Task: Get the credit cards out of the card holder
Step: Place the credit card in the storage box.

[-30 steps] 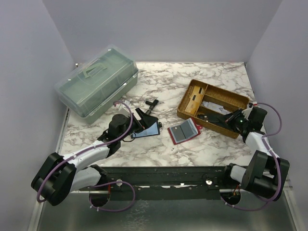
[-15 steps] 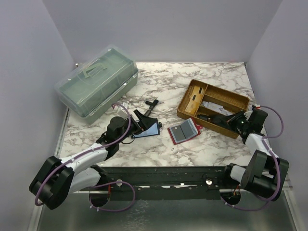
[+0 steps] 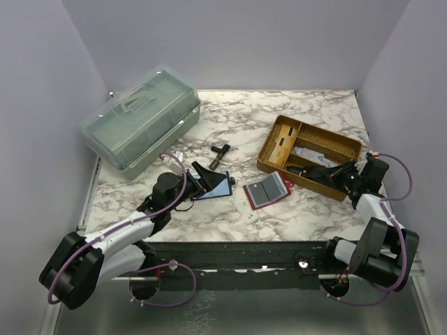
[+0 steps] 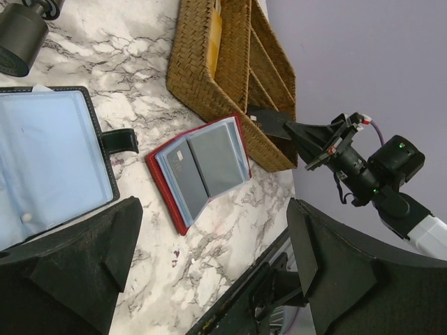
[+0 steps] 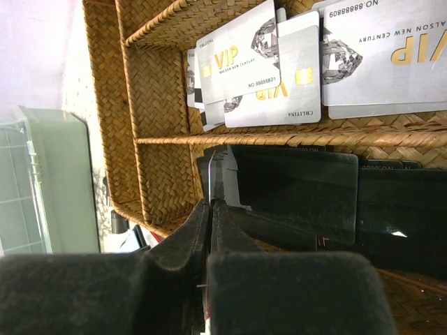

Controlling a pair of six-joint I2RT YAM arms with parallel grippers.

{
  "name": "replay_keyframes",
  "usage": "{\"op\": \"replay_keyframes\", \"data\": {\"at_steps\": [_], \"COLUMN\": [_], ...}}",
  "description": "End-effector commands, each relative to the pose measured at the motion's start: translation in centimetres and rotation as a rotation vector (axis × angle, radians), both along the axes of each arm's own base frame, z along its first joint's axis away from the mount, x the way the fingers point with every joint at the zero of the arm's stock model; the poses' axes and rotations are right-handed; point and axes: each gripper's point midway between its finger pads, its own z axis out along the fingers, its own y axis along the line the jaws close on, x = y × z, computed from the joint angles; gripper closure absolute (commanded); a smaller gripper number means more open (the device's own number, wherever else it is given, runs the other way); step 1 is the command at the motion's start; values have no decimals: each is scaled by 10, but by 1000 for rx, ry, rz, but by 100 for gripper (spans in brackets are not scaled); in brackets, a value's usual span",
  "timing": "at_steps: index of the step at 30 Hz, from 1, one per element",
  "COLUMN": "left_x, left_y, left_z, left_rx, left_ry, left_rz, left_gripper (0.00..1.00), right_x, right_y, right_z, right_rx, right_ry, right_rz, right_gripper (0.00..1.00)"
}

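A red card holder [image 3: 267,190] lies open on the marble, with grey credit cards [image 4: 209,164] in its sleeves. A black wallet [image 4: 49,164] with a light blue lining lies open beside it. My left gripper [image 3: 202,176] is open and empty, well above the black wallet; its fingers [image 4: 70,269] stand wide apart. My right gripper [image 5: 210,209] is shut on a thin card [image 5: 212,174] seen edge-on, held over the woven basket [image 3: 276,139]. Silver VIP cards [image 5: 251,66] and dark cards [image 5: 300,188] lie in the basket.
A clear green lidded box [image 3: 140,118] stands at the back left. A small black tool [image 3: 220,153] lies behind the black wallet. The basket sits at the right, near the right wall. The arms' base rail runs along the near edge.
My left arm has drawn back a little toward the near left, still open. My right gripper has shifted slightly over the basket and stays shut on the card.
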Motion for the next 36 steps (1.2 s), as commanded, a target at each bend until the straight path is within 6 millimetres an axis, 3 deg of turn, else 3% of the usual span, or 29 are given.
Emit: {"op": "replay_keyframes", "data": {"at_steps": [1, 36], "left_x": [-1, -3], "left_y": [5, 10], "left_z": [6, 8], "left_rx": [-27, -42], "left_ry": [-21, -27], "left_rz": [22, 39], "left_gripper": [8, 8], "right_x": [0, 2], "right_y": [-5, -9], "right_z": [-1, 0], "right_rx": [-18, -13], "right_ry": [-14, -17], "right_rz": [-22, -29], "right_gripper": [98, 91]}}
